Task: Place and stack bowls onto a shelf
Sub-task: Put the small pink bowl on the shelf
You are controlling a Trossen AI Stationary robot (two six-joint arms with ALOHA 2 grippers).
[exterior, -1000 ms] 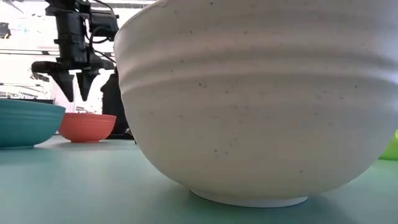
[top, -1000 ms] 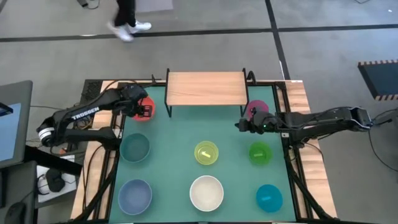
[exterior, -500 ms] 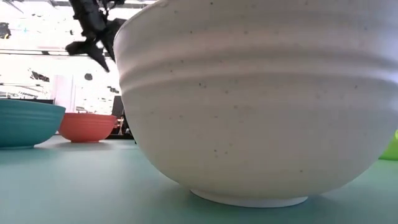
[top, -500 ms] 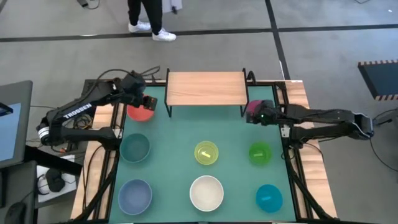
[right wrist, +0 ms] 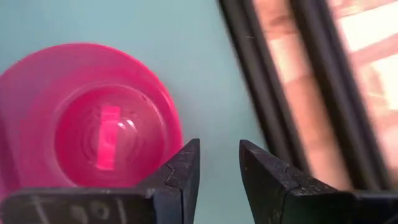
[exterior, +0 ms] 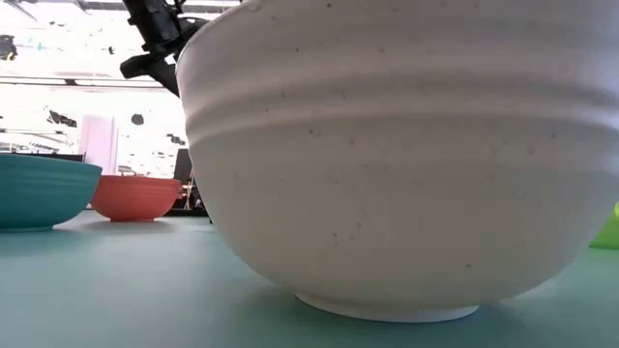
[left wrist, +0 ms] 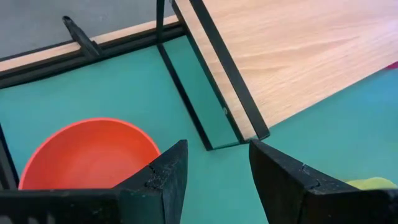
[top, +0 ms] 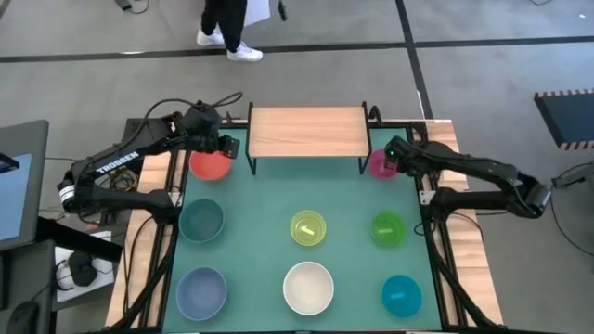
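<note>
High view: white bowl (top: 308, 287) nearest, pale blue bowl (top: 201, 291) and bright blue bowl (top: 401, 294) flanking. Farther, left gripper (top: 223, 147) over red bowl (top: 211, 164), right gripper (top: 393, 155) over magenta bowl (top: 380, 165); both slightly parted, empty. Shelf (top: 307, 131) at far edge, bare. Approach step, probably; next, descend and close on rims.

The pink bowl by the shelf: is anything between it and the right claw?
Nothing visible. The right gripper hangs open just above the pink bowl, near its rim, with only green mat between. The shelf is right beside it, its wooden top bare. The left gripper hangs open by the red bowl.
</note>
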